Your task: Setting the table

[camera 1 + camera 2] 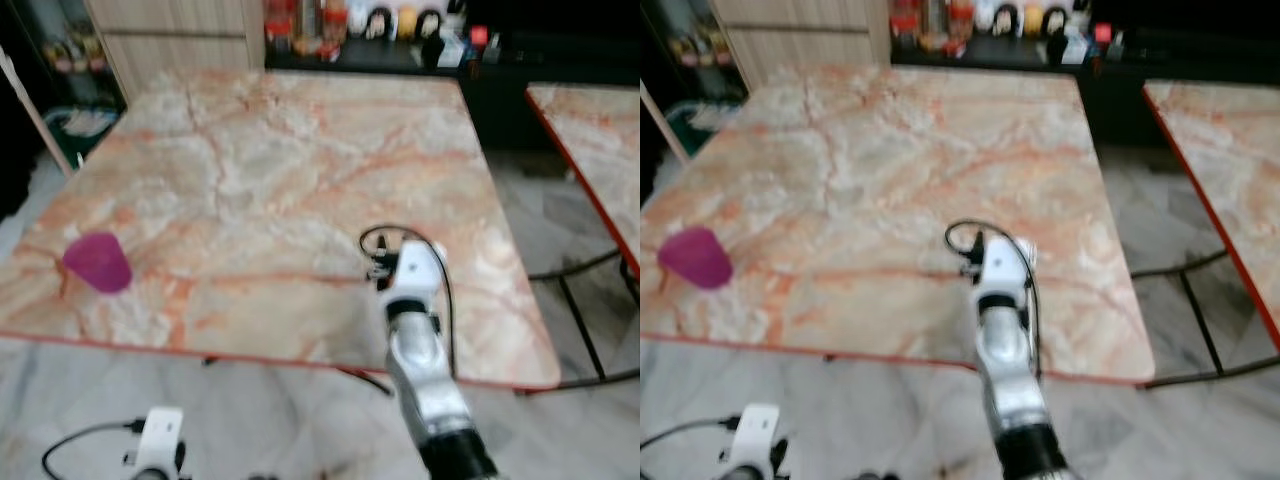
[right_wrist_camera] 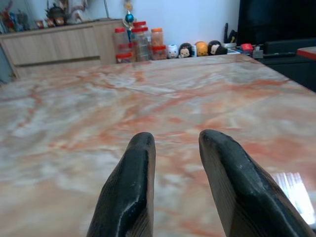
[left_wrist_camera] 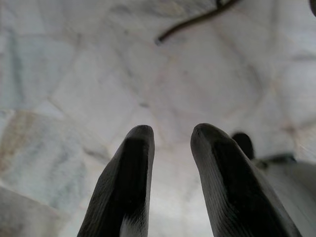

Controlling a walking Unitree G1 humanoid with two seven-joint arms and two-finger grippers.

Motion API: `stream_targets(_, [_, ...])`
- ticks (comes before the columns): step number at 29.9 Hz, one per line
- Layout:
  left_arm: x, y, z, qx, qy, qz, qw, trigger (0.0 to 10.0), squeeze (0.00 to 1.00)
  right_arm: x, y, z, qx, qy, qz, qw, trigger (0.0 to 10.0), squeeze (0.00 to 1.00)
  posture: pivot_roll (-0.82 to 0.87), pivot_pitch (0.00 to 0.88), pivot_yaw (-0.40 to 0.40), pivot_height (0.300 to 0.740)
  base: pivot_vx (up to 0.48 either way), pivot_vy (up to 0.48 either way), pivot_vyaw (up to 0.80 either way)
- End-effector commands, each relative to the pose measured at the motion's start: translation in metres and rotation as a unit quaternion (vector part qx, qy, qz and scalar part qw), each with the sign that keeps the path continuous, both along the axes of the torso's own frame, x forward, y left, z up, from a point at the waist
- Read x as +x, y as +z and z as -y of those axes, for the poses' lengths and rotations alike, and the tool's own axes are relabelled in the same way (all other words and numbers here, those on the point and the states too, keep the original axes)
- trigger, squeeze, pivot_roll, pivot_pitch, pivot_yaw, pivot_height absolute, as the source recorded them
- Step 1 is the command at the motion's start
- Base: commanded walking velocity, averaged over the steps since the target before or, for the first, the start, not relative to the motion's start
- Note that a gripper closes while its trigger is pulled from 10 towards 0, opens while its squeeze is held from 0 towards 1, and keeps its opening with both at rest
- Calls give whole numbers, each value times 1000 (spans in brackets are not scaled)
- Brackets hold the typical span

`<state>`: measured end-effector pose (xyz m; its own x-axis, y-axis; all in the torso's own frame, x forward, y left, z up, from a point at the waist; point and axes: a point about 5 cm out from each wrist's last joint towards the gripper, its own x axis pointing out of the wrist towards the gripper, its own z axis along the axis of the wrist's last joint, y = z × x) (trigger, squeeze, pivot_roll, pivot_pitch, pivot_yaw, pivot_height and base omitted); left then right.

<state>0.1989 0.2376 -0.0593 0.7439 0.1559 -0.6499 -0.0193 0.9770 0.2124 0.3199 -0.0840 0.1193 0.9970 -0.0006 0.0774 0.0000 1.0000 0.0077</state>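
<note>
A pink cup (image 1: 98,262) stands on the marble table (image 1: 300,150), near its front left edge. My right arm (image 1: 415,330) reaches over the table's front right part, far to the right of the cup. In the right wrist view my right gripper (image 2: 173,138) hovers low over the bare marble, open with nothing between its fingers. My left arm (image 1: 158,435) hangs below the table's front edge. In the left wrist view my left gripper (image 3: 170,131) is open and points down at the pale tiled floor (image 3: 74,74).
A second marble table (image 1: 600,130) stands to the right across a gap of floor, with its black metal legs (image 1: 580,300) showing. Behind the table, a dark counter holds jars and small figures (image 1: 320,25). A wooden cabinet (image 1: 170,30) is at the back left.
</note>
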Motion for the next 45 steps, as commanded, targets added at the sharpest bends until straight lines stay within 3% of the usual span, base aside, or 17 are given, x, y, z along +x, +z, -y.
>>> stream_targets(1, [-5, -5, 5, -4, -6, -13, 1000, 10000, 0, -1, -2, 9, 7, -15, -6, 1000, 10000, 0, 29, 140, 24, 740, 0, 0, 0])
stream_targets(17, [1, -2, 10, -5, -19, -2, 1000, 10000, 0, 2, -2, 24, -1, -33, 0, 999, 10000, 0, 27, 141, 28, 740, 0, 0, -174])
stream_targets(24, [1, -2, 12, -6, -22, -3, 1000, 10000, 0, 2, -11, 61, -32, -91, -22, 995, 10000, 0, 20, 144, 29, 740, 0, 0, 0])
stream_targets(36, [2, -2, 14, -8, -24, -3, 1000, 10000, 0, 10, -10, 81, -72, -72, -35, 994, 10000, 0, 24, 141, 25, 740, 0, 0, 0])
stream_targets(39, [3, -2, 14, -9, -22, -1, 1000, 10000, 0, 14, -8, 95, -79, -78, -37, 993, 10000, 0, 21, 144, 23, 740, 0, 0, 0])
stream_targets(45, [4, -2, 16, -5, -29, -2, 1000, 10000, 0, 20, -3, 95, -83, -64, -34, 994, 10000, 0, 18, 141, 21, 740, 0, 0, 0])
